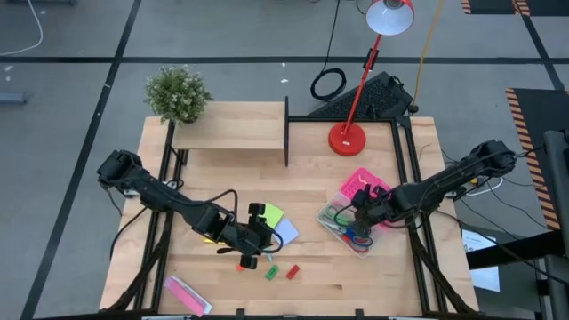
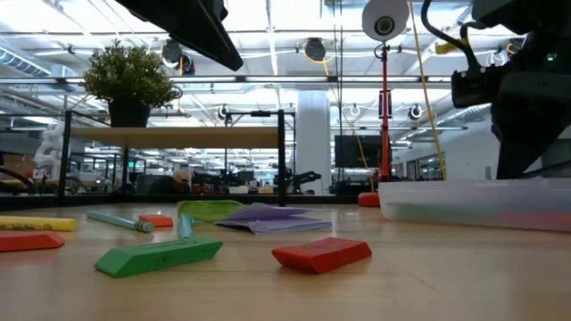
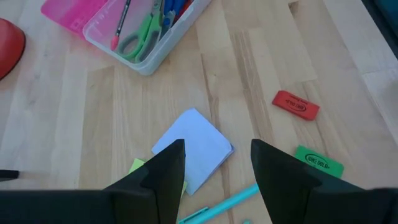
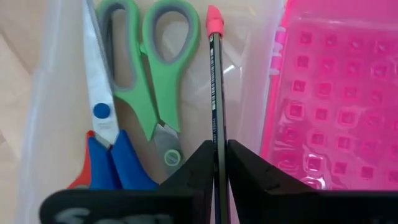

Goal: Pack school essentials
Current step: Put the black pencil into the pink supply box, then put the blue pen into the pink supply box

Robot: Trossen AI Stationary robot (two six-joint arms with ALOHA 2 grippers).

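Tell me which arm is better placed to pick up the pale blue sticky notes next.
Left. The left gripper hangs open right over the pale-blue sticky-note pad, which lies on the table well below its fingers. The right gripper is busy at the clear box, shut on a pencil.

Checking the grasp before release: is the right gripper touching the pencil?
Touching. The right wrist view shows the right gripper with both fingers pressed against the pencil, no gap either side, above the clear box.
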